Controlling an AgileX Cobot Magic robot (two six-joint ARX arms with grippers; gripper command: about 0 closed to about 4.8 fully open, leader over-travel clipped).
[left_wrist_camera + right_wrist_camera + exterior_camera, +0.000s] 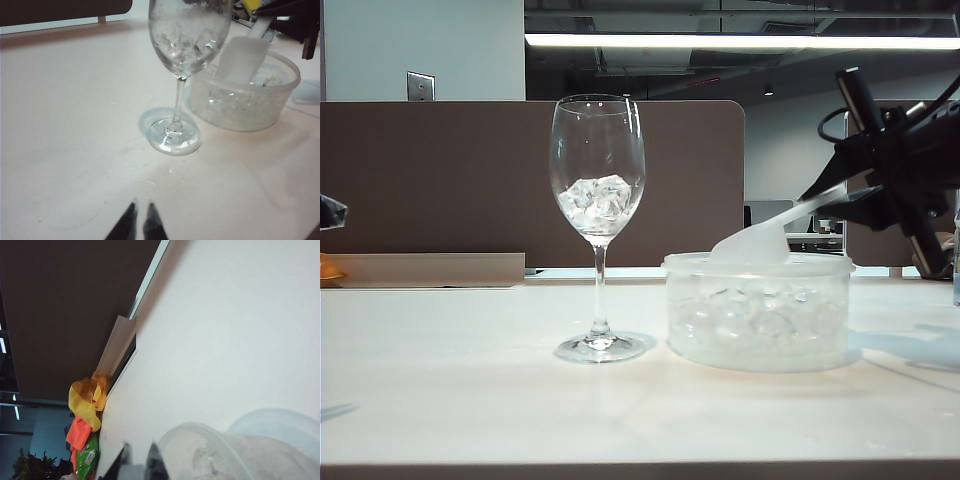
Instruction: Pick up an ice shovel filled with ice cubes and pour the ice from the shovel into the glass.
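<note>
Gripping the ice shovel by its handle, the right gripper dips its blade into the tub of ice cubes beside the glass. The left gripper, fingertips nearly together, hovers near the table.

On the white desk the glass stands upright with ice cubes in its bowl. Just right of it sits a round tub of ice. The right gripper, closed on the shovel's handle, holds its blade at the tub's rim.
</note>
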